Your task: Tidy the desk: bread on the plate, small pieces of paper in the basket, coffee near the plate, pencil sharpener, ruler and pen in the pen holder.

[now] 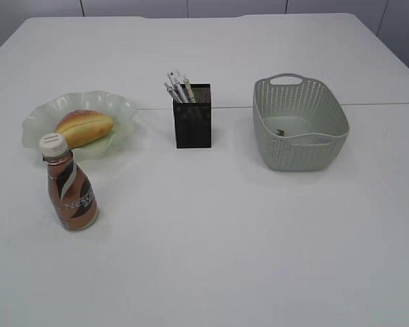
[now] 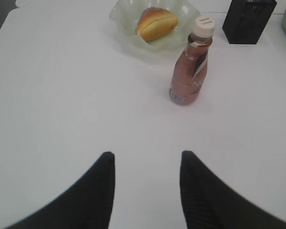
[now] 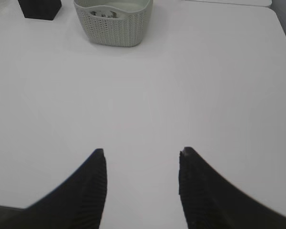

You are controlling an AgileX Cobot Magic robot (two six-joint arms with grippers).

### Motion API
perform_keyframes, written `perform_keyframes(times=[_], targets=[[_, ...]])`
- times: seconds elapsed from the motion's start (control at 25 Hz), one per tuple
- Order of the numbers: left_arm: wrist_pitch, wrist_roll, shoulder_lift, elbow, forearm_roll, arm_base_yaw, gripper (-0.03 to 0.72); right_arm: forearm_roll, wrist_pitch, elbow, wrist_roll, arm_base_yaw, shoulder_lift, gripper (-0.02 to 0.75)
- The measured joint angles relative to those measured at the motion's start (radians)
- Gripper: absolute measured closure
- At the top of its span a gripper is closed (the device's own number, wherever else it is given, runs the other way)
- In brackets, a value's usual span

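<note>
Both tools stood open and empty over bare tabletop point(image 1: 218, 259): the left tool point(image 2: 145, 164) low in its wrist frame, the right tool point(image 3: 140, 162) likewise. The work looked finished, so the best move was probably to hold clear.

Farther off, the coffee point(image 1: 69, 185) stood just beside the plate point(image 1: 37, 119) at left, which carried the bread point(image 1: 85, 127). At centre, the holder point(image 1: 192, 116) held pens point(image 1: 178, 88). I could not make out the ruler or sharpener inside, and the basket point(image 1: 300, 153), at right, showed only unclear scraps.
</note>
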Motion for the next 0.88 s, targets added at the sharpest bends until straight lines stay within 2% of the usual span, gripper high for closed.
perform_keyframes(times=[0.16, 0.48, 0.88], targets=[[-0.002, 0.0, 0.0, 0.0, 0.0, 0.0, 0.374, 0.0, 0.0, 0.0, 0.0, -0.02, 0.0, 0.373], [-0.002, 0.0, 0.0, 0.0, 0.0, 0.0, 0.381, 0.0, 0.0, 0.0, 0.0, -0.16, 0.0, 0.373], [-0.002, 0.0, 0.0, 0.0, 0.0, 0.0, 0.381, 0.0, 0.0, 0.0, 0.0, -0.219, 0.0, 0.373]])
